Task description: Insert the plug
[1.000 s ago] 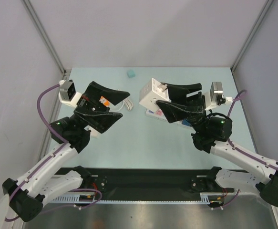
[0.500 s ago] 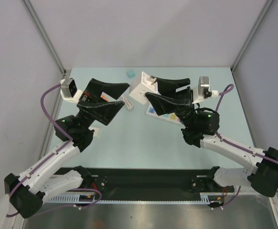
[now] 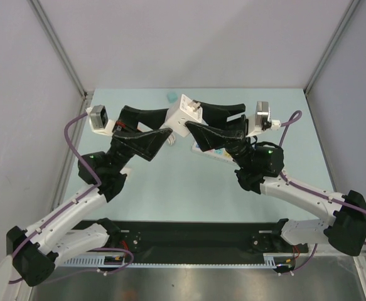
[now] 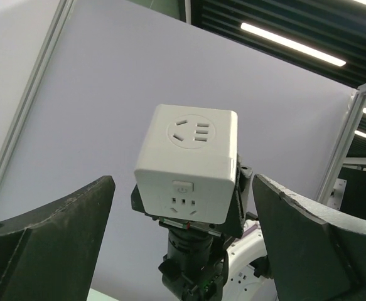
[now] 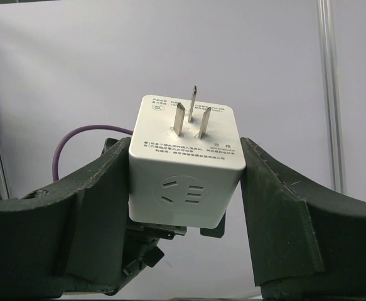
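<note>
A white cube plug adapter with three metal prongs is held above the table. My right gripper is shut on it, with the black fingers pressed on its two sides and the prongs pointing up and back toward the wrist. In the right wrist view the cube shows a socket face. My left gripper is open and faces the cube from the left, its fingertips right at the cube's edge. In the left wrist view the cube sits between the spread fingers with a gap on each side.
A white power strip with a coloured label lies on the teal table under the right gripper. A small teal block sits at the back. A white cable lies beneath the left gripper. Grey walls and metal posts stand on both sides.
My right gripper has carried the cube left and up toward the left gripper. My left gripper has swung right toward it, and the two now meet at mid-table.
</note>
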Motion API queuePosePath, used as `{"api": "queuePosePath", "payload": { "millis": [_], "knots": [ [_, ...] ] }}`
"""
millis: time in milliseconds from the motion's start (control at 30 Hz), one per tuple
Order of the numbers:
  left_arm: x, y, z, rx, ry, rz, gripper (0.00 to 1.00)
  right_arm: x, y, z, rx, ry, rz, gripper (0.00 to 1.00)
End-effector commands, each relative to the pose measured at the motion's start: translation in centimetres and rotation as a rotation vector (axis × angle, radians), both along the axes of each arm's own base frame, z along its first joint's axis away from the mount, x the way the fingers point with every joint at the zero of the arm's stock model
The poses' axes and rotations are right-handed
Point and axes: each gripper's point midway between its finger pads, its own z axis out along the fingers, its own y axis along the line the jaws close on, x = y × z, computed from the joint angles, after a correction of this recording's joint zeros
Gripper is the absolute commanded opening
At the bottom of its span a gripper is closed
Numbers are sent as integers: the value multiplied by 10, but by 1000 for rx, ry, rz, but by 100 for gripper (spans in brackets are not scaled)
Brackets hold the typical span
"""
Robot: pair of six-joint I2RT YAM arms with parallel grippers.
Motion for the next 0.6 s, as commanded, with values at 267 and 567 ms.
{"api": "queuePosePath", "payload": {
  "millis": [267, 567],
  "knots": [
    [-13, -4, 2, 4, -76, -42, 90, -21, -22, 15, 117, -90, 18, 0],
    [-25, -12, -1, 23, -113, -134, 84, -11, -26, 5, 127, -45, 41, 0]
  ]
}}
